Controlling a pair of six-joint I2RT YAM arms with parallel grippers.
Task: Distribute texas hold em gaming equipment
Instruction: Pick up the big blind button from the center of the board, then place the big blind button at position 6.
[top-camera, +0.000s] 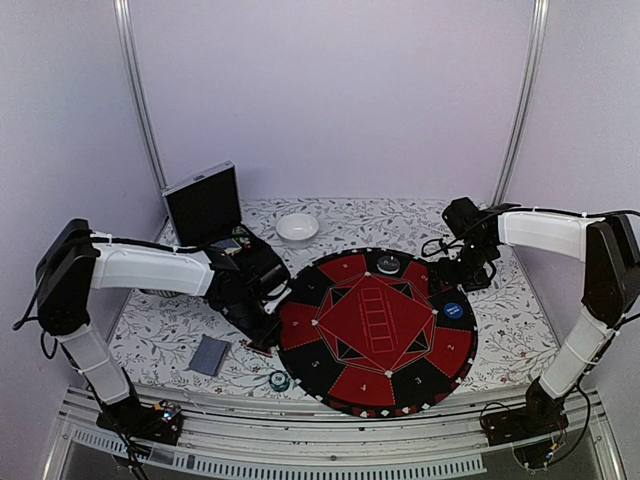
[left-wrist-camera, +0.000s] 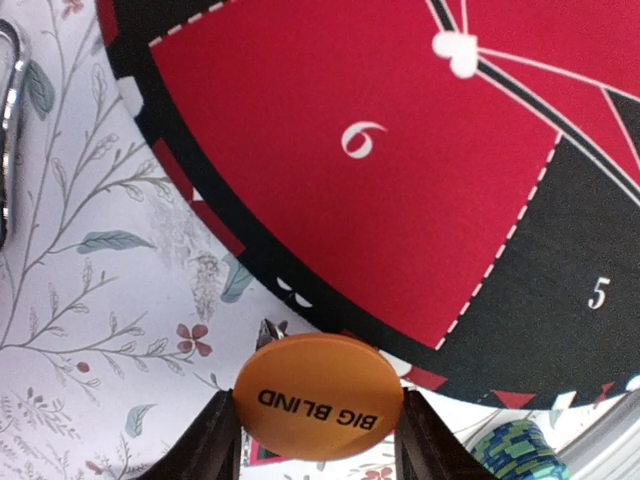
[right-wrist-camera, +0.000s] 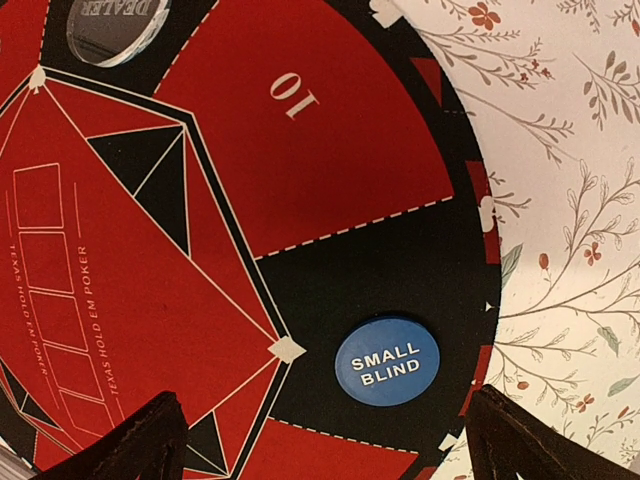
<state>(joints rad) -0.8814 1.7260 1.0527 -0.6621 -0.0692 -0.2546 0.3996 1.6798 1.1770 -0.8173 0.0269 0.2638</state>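
Progress is partial. Left tool (left-wrist-camera: 318, 445) grips the orange disc (left-wrist-camera: 318, 397) at the edge of the mat (left-wrist-camera: 350, 200), by seat 6. Right tool (right-wrist-camera: 335, 450) gapes wide above the blue disc (right-wrist-camera: 387, 361), already on the mat. A clear dealer button (right-wrist-camera: 112, 25) lies there too. Cards (top-camera: 210, 354) and chips (top-camera: 279, 381) wait on the bench (top-camera: 160, 340), undealt.

- A robotics lab's test cell — a small enclosed bench.
- The left arm (top-camera: 150, 268) and the right arm (top-camera: 545, 232) stand bolted to a long aluminium rail (top-camera: 330, 445) at the table's near edge.
- Plain pale walls (top-camera: 330, 100) close in the back and sides, with bare metal poles (top-camera: 142, 100) up the rear corners.
- A floral cloth (top-camera: 160, 340) covers the bench top.
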